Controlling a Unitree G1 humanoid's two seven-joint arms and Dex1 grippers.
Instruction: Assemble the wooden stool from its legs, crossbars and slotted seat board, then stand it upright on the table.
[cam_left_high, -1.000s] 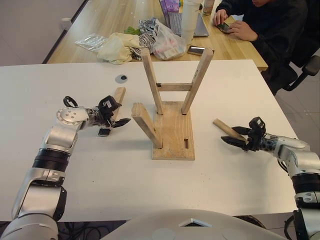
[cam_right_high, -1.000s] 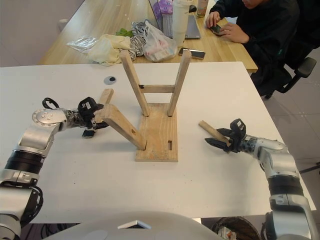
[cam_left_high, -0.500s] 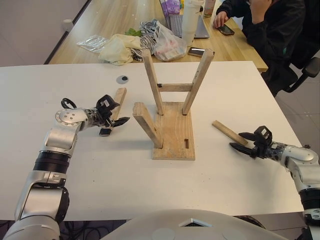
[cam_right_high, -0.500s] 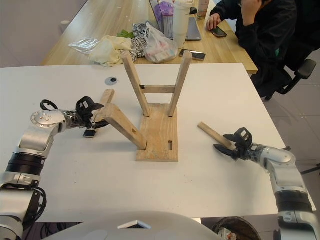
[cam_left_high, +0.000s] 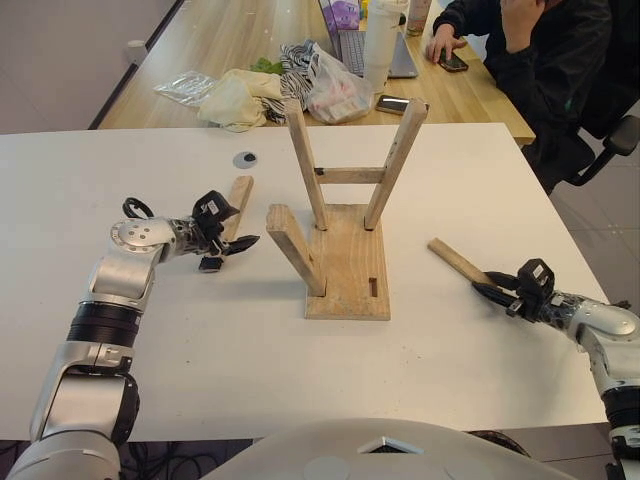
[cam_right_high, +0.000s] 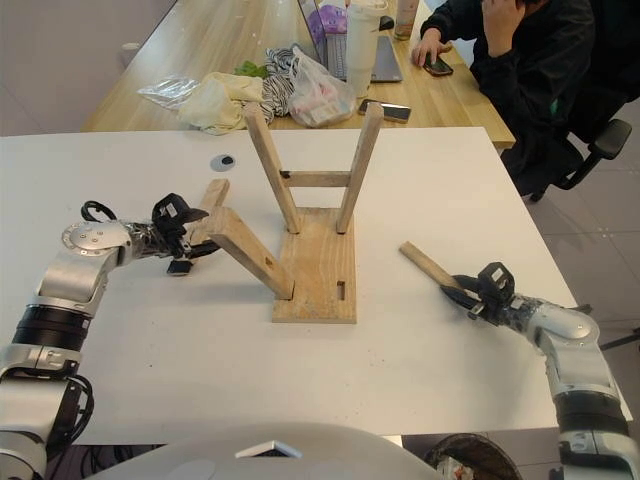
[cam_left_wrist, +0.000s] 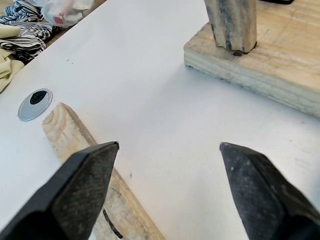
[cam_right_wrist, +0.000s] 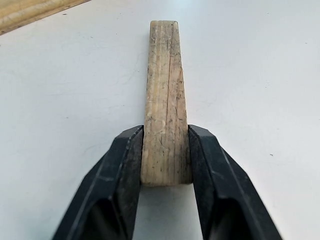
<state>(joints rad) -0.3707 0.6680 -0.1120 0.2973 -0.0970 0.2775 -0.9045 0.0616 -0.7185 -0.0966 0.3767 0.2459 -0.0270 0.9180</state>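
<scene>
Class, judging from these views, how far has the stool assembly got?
Done: two legs joined by a crossbar stand upright on the seat board; a third leg leans tilted at its near left corner. In hand: the right gripper clamps a loose wooden piece. The left gripper hangs open beside a second loose piece. Left: fill the empty slot, add remaining parts, stand the stool upright.

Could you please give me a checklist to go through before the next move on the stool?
1. Right gripper shut on the loose stick, fingers on both sides: ok.
2. Stick lifted clear of the table: cannot tell.
3. Left gripper holding the other loose piece: not ok; it is open.
4. Two legs joined by the crossbar, standing in the seat board: ok.
5. Third leg upright: not ok; it leans.
6. Free slot unobstructed: ok.
</scene>
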